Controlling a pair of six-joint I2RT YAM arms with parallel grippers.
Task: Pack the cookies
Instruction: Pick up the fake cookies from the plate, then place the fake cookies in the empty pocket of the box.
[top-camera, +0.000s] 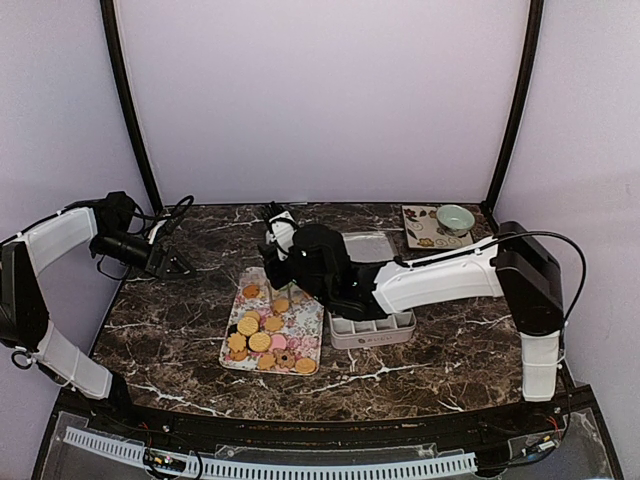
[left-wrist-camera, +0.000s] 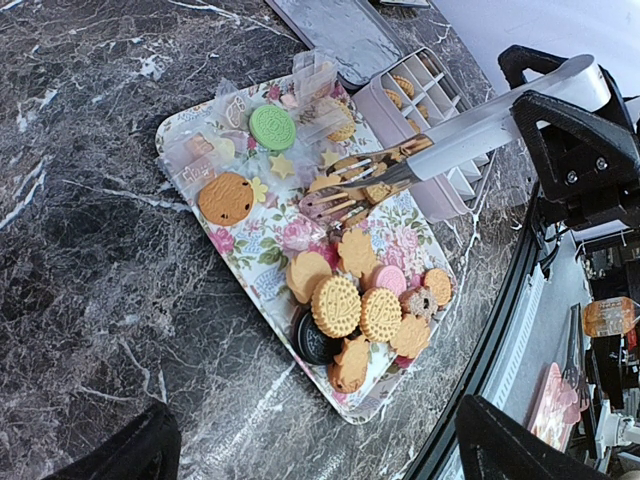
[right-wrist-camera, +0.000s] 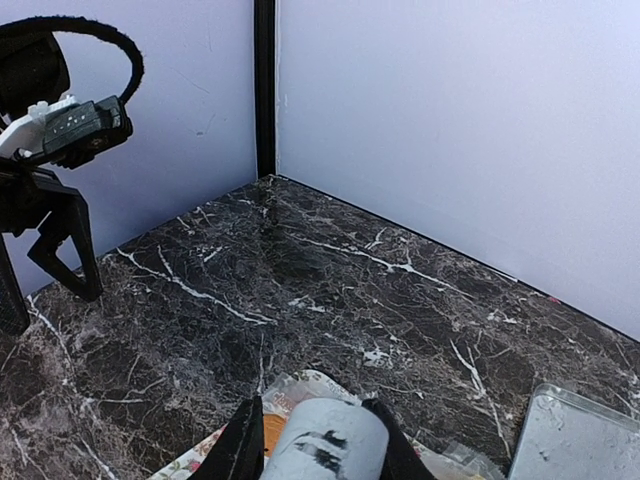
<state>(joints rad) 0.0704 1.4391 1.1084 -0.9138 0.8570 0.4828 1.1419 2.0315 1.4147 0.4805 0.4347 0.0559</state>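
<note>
The cookies (left-wrist-camera: 350, 300) lie heaped on a floral tray (left-wrist-camera: 255, 265), mostly tan and orange, with a pink one, a dark one and a wrapped green one (left-wrist-camera: 272, 127). In the top view the tray (top-camera: 228, 362) is left of centre. My right gripper (right-wrist-camera: 312, 415) is shut on the pale handle of metal tongs (left-wrist-camera: 400, 170). The tong tips hang low over the tray's middle among orange cookies; I cannot tell if they grip one. My left gripper (left-wrist-camera: 315, 420) is open and empty, held high to the left of the tray (top-camera: 170, 262).
A pale box with compartments (top-camera: 372, 330) stands right of the tray, and a few cookies show in it (left-wrist-camera: 405, 85). A clear lid (top-camera: 365, 245) lies behind it. A small plate with a green bowl (top-camera: 455, 218) sits at the back right. Walls enclose the table.
</note>
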